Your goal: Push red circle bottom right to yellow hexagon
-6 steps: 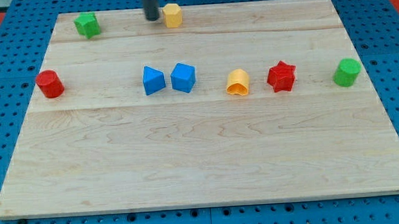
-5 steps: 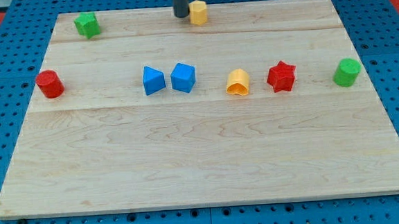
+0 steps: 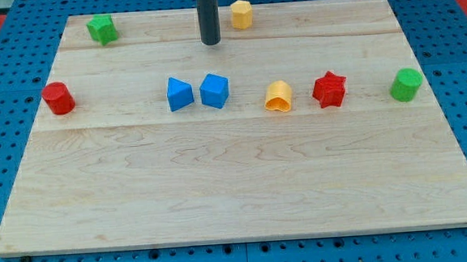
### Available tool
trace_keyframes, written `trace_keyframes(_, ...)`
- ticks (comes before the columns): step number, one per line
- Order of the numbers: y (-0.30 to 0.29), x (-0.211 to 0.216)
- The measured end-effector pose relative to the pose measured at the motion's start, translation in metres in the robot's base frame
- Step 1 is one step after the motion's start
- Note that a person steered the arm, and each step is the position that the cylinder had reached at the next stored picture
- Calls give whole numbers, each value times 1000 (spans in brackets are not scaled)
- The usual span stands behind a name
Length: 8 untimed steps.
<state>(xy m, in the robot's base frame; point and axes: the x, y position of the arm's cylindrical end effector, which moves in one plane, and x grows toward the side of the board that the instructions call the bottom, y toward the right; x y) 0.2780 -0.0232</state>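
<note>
The red circle [image 3: 57, 99] stands at the board's left edge, about mid-height. The yellow hexagon [image 3: 242, 13] sits at the view's top, a little right of centre. My tip [image 3: 210, 42] is on the board below and left of the yellow hexagon, apart from it, and far right of the red circle. It stands above the two blue blocks without touching any block.
A green block [image 3: 101, 28] sits at the top left. Two blue blocks [image 3: 180, 94] [image 3: 214, 91] stand side by side mid-board. A yellow block [image 3: 278, 96], a red star [image 3: 329, 89] and a green block [image 3: 406, 84] line up to the right.
The yellow hexagon was pushed right along the top edge. My tip then left it and moved down toward the view's bottom, now apart from it.
</note>
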Motion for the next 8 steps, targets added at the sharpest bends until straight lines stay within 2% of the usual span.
trace_keyframes(1,46,37)
trace_keyframes(3,190,46)
trace_keyframes(4,199,58)
trace_keyframes(6,-11,38)
trace_keyframes(8,-170,46)
